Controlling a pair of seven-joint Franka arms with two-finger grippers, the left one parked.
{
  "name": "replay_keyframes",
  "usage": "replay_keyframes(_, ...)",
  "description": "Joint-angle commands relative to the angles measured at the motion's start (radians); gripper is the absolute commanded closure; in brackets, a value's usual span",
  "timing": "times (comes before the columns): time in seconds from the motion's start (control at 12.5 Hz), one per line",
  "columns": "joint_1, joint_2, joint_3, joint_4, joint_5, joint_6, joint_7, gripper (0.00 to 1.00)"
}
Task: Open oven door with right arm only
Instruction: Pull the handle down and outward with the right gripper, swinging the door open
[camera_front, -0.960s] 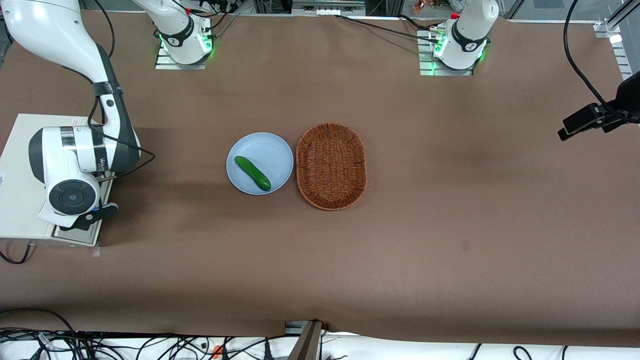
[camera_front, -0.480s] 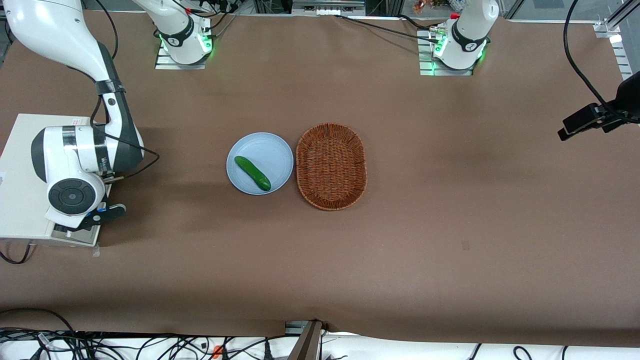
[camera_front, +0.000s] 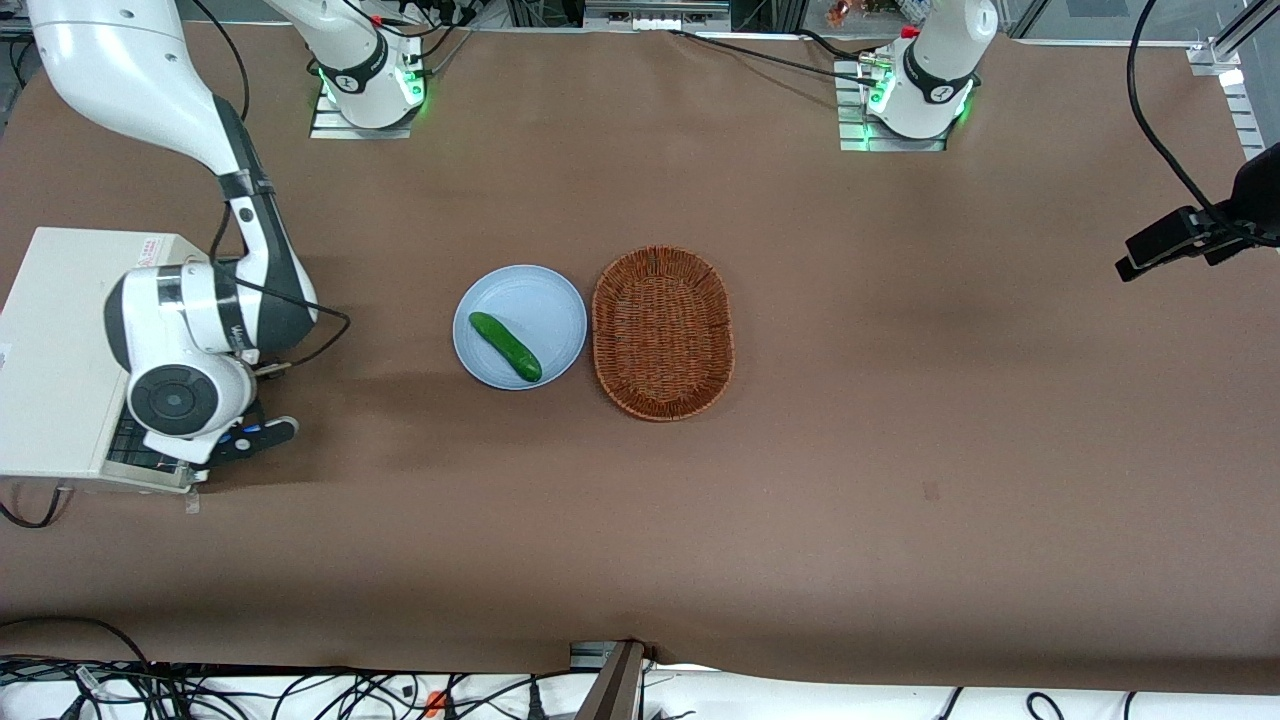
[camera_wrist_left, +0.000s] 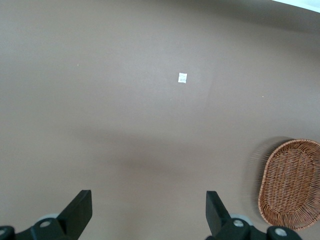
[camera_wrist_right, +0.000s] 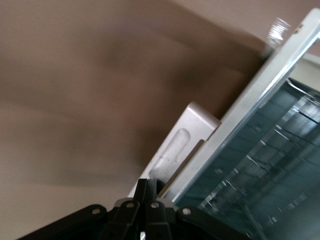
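The right arm (camera_front: 190, 330) reaches down over the cream oven (camera_front: 55, 360) at the left edge of the frame. Its hand (camera_wrist_right: 150, 202) is pressed together on the oven door (camera_wrist_right: 250, 150), which hangs partly open, tilted away from the oven above the brown surface (camera_front: 850, 400). Near the frame's centre a cucumber (camera_front: 505, 346) lies on a blue plate (camera_front: 545, 300) just beside a wicker basket (camera_front: 662, 332).
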Motion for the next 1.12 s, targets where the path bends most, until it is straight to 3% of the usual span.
replay_keyframes(0.0, -0.046, 0.117, -0.038, -0.001, -0.047, 0.100, -0.010, 1.00)
replay_keyframes(0.4, -0.062, 0.147, -0.038, -0.001, 0.046, 0.115, -0.010, 1.00)
replay_keyframes(0.8, -0.068, 0.150, -0.038, -0.003, 0.330, 0.097, 0.123, 1.00)
replay_keyframes(1.04, -0.052, 0.147, -0.029, 0.003, 0.407, 0.068, 0.238, 1.00)
